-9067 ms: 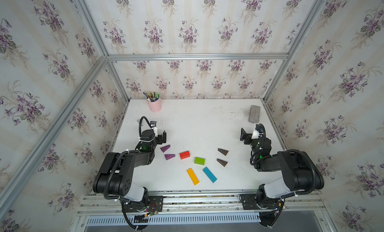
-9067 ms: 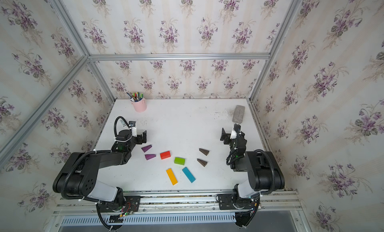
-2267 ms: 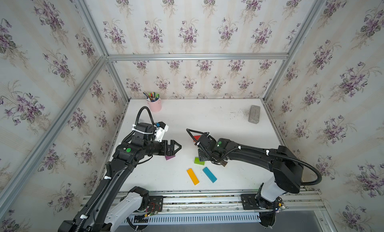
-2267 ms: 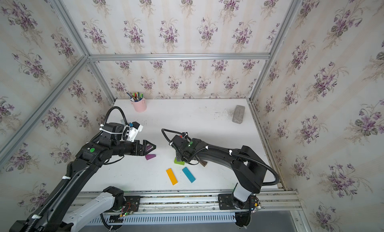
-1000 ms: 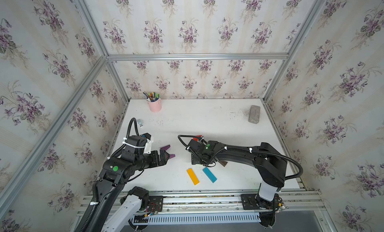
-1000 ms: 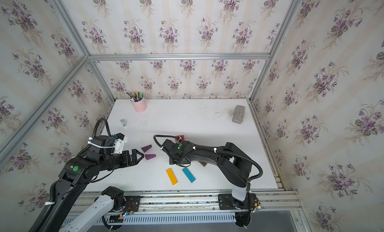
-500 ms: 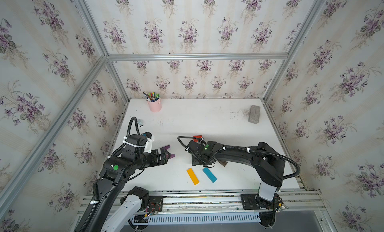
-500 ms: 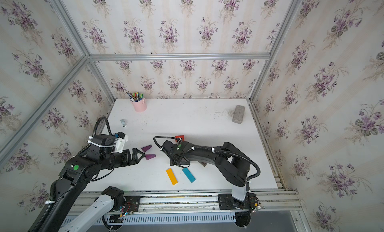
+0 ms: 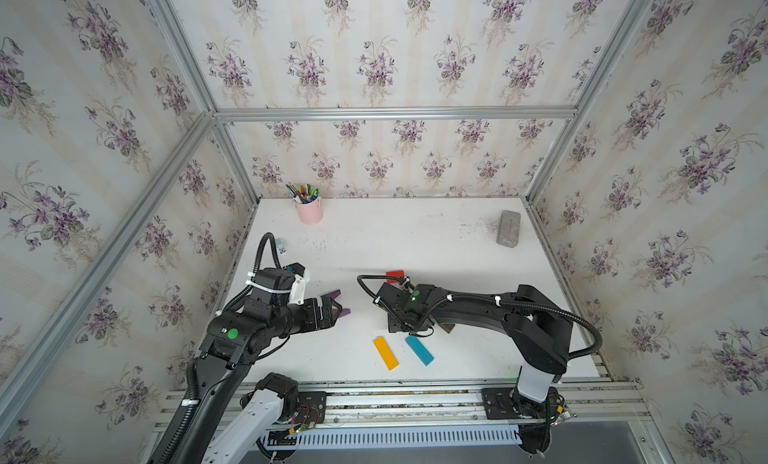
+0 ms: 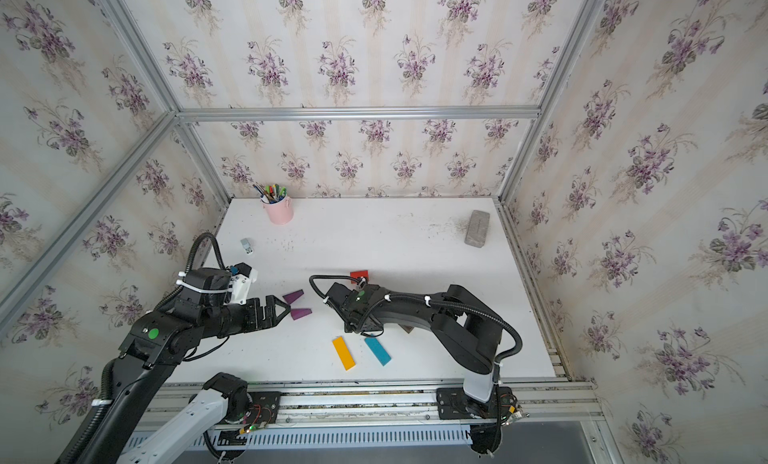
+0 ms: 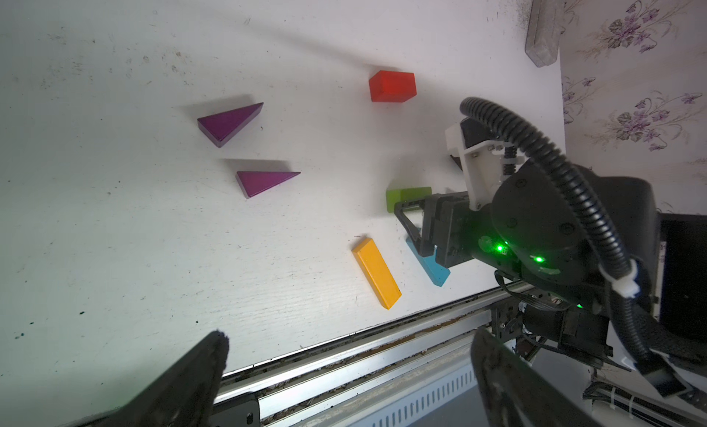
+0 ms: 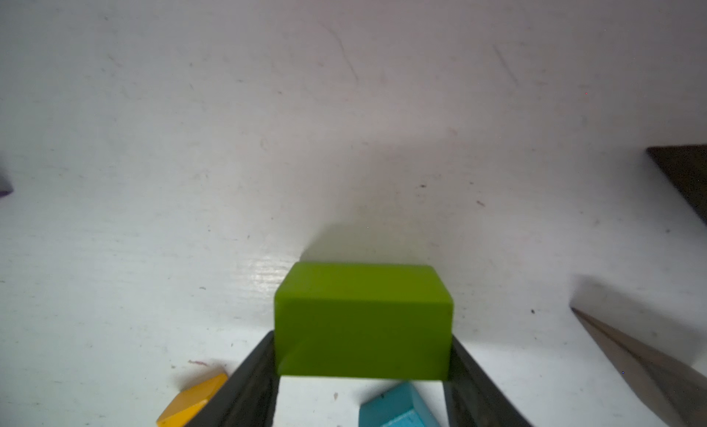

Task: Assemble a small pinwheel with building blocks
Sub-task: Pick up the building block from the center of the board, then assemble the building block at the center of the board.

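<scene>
My right gripper [image 12: 362, 341] is down on the table, shut on the short green brick [image 12: 363, 322], one finger pressed on each side. In the left wrist view the green brick [image 11: 407, 195] shows between those fingers. The blue bar [image 9: 419, 350] and yellow bar [image 9: 386, 352] lie just in front of it. The red brick [image 9: 395, 274] sits alone behind the right wrist. Two purple wedges [image 10: 293, 295] [image 10: 301, 313] lie at the tips of my left gripper [image 10: 282, 306], which is open and empty. A dark-brown wedge [image 9: 446, 328] peeks from under the right arm. No pinwheel figure is formed.
A pink pen cup [image 9: 309, 210] stands at the back left and a grey rough brick [image 9: 508, 228] lies at the back right. A small pale object [image 10: 246, 245] rests near the left wall. The metal front rail [image 11: 344, 352] borders the table.
My right gripper's fingers have closed in against the green brick. The left arm drew back toward the left earlier and has stayed still over the last second.
</scene>
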